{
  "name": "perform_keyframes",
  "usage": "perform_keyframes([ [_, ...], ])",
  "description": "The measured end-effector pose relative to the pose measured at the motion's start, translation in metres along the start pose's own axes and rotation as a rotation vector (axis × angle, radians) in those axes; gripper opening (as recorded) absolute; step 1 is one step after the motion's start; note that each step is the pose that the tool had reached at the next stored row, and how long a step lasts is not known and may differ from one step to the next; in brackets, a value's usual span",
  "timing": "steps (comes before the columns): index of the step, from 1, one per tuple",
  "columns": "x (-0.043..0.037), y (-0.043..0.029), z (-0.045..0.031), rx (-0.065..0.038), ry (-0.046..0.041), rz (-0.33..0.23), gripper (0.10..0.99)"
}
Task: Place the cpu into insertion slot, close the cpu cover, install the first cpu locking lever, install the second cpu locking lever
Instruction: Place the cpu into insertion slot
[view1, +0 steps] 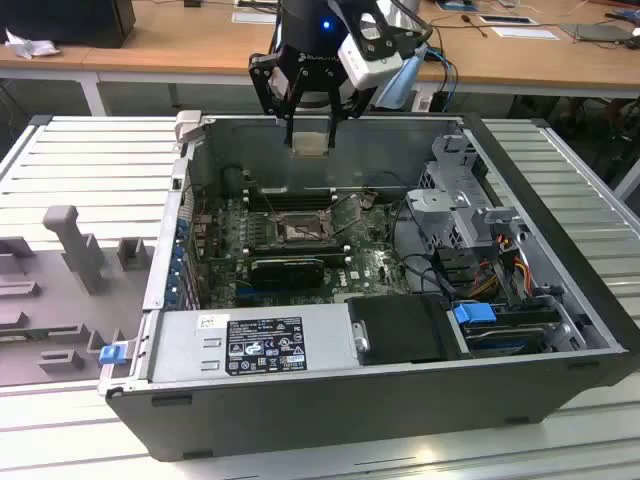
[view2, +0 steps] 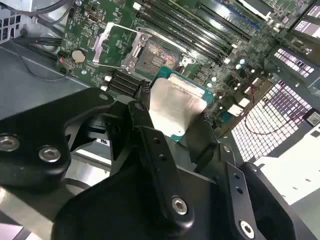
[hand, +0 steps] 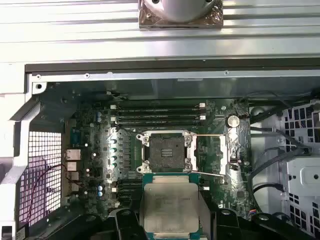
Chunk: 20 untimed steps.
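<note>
Near and middle: pale ribbed metal desk (view1: 90, 170), long parallel slats, bright even glare along slat tops. On it, toward exterior view's left: grey moulded fixtures (view1: 70, 250), one upright post among low blocks. Far side: wooden desk (view1: 180, 40), light brown top, white frame (view1: 92, 92) beneath, dark shadow under. On wooden top: black box (view1: 85, 20) at exterior view's far left, crumpled white paper (view1: 25, 45) just beside; flat sheets (view1: 525, 30) toward exterior view's right, dark cables (view1: 470, 22) near them. Soft overhead light.
</note>
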<state>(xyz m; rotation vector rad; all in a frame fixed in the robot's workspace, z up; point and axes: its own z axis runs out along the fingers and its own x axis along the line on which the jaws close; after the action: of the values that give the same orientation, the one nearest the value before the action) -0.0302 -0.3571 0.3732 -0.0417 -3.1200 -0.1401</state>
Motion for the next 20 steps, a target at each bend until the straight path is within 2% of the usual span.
perform_keyframes([
  [2, 0.0, 0.0, 0.0, -0.002, -0.0076, 0.084, 0.529],
  [3, 0.0, 0.0, 0.0002, -0.002, -0.0092, 0.103, 0.529],
  [11, -0.0001, -0.0003, 0.0029, -0.002, -0.0092, 0.121, 0.529],
  [20, -0.0001, -0.0003, 0.0033, -0.004, -0.0197, 0.239, 0.529],
])
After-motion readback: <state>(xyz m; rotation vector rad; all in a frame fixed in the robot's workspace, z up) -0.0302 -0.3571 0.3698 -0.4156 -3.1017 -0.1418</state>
